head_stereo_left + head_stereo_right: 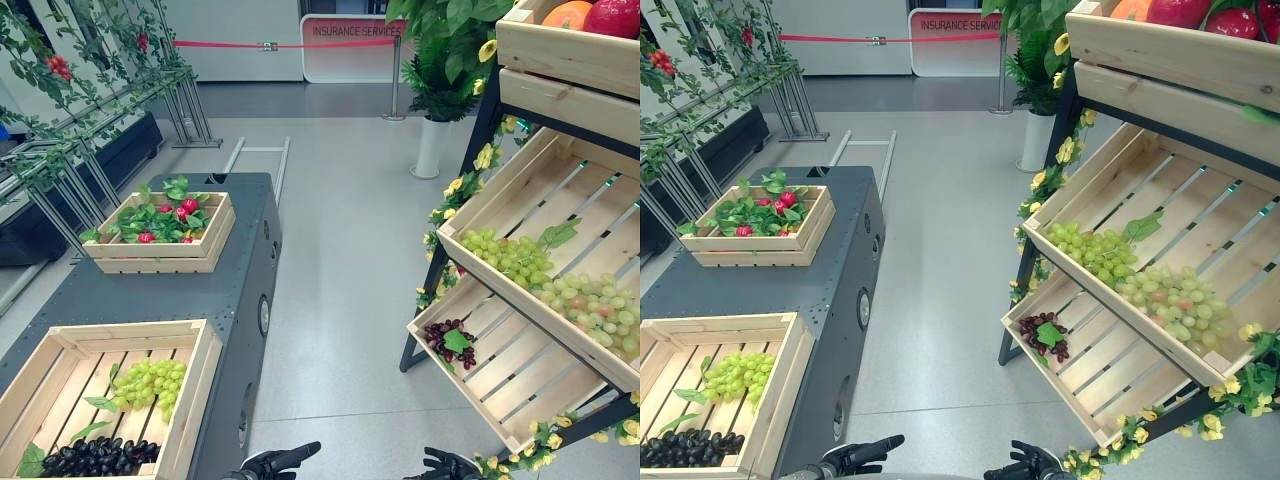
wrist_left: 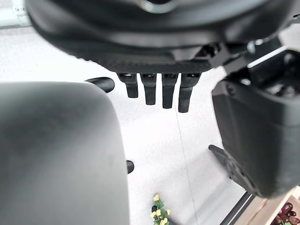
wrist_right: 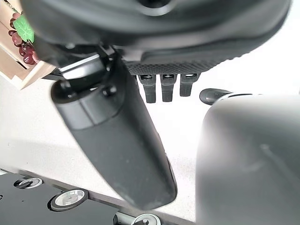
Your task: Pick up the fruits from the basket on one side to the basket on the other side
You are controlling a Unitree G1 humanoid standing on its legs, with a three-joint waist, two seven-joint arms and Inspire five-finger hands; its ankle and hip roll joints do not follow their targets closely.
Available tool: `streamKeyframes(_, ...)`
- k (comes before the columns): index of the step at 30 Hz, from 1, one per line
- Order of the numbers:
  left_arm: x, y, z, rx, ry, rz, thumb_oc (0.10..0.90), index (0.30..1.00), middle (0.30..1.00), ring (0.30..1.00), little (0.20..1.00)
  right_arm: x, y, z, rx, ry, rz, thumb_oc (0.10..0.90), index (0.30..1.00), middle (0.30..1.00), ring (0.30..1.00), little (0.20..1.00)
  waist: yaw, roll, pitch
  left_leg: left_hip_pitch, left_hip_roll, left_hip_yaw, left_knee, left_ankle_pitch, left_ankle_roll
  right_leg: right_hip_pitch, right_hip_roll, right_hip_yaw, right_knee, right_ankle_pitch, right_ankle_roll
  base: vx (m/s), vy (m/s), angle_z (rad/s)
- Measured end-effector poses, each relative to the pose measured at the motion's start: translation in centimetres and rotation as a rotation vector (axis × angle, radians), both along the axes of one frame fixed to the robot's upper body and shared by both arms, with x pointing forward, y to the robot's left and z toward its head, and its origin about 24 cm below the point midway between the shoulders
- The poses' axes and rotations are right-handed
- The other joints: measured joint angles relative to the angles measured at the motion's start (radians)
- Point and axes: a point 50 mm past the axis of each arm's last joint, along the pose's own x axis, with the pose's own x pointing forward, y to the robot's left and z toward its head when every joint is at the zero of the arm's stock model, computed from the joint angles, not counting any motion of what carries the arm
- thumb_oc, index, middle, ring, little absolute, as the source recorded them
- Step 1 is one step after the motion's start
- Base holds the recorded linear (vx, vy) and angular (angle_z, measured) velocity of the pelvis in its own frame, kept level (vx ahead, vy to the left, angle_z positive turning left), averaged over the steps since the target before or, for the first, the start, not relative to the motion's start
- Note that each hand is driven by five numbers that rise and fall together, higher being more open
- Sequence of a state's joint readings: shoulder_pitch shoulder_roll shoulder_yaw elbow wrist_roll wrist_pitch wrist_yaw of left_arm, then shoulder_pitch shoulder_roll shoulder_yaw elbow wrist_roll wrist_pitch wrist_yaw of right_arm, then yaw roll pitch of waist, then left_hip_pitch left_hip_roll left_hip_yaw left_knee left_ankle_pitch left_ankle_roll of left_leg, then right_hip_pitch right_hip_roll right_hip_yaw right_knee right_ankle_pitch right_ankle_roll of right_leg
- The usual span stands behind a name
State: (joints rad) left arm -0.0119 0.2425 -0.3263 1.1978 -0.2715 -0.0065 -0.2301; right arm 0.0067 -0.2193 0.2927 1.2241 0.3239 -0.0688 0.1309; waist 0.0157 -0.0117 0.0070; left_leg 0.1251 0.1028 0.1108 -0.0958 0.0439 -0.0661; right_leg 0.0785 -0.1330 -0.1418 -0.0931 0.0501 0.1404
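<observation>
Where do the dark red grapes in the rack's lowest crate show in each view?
Left eye: grapes at the lowest crate's left end, right of centre.
Right eye: grapes at the same end, near centre.
Left wrist: grapes at the crate's edge.
Right wrist: grapes under a leaf.
Shared landmark: that crate.

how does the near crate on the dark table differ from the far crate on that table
The near crate holds green grapes and dark grapes; the far crate holds red fruits among green leaves. The near crate shows bare slats around its fruit, whereas the far crate's floor is hidden under foliage. Both are pale slatted wood on the dark table.
</observation>
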Motion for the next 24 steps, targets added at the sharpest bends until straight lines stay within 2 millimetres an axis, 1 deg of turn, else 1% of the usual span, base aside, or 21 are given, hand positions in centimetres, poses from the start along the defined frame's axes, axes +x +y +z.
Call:
streamKeyframes(9,0.01,0.01,0.00,0.002,-0.002,-0.001,0.800,0.900,0.900,0.900,0.900,0.00,0.02,0.00,0.001,0.000,0.001,0.800,0.900,0.900,0.900,0.900,0.000,-0.001,0.000,0.000,0.000,0.000,0.000,-0.002,-0.004,0.000,0.000,0.000,0.000,0.000,0.000,0.00,-0.004,0.00)
streamKeyframes(16,0.16,0.20,0.02,0.061,-0.023,0.008,0.800,0.900,0.900,0.900,0.900,0.01,0.05,0.00,0.001,0.000,0.003,0.800,0.900,0.900,0.900,0.900,0.000,-0.004,0.001,0.000,0.003,0.001,0.000,-0.002,-0.003,0.000,0.003,0.001,0.000,0.000,0.000,-0.02,-0.067,0.00)
streamKeyframes(22,0.25,0.54,0.07,0.097,-0.032,0.037,0.800,0.900,0.900,0.900,0.900,0.06,0.07,0.01,0.003,-0.002,0.000,0.800,0.900,0.900,0.900,0.900,0.001,-0.012,0.014,0.000,0.017,-0.001,0.000,-0.001,-0.005,0.001,0.017,-0.001,0.000,-0.003,-0.005,0.02,-0.128,0.00)
streamKeyframes(24,0.27,0.62,0.07,0.108,-0.035,0.049,0.800,0.900,0.900,0.900,0.900,0.05,0.04,0.01,0.002,-0.002,0.001,0.800,0.900,0.900,0.900,0.900,0.000,-0.011,0.019,0.000,0.024,-0.002,0.003,-0.001,-0.006,0.003,0.024,-0.002,0.000,-0.004,-0.006,0.01,-0.154,0.00)
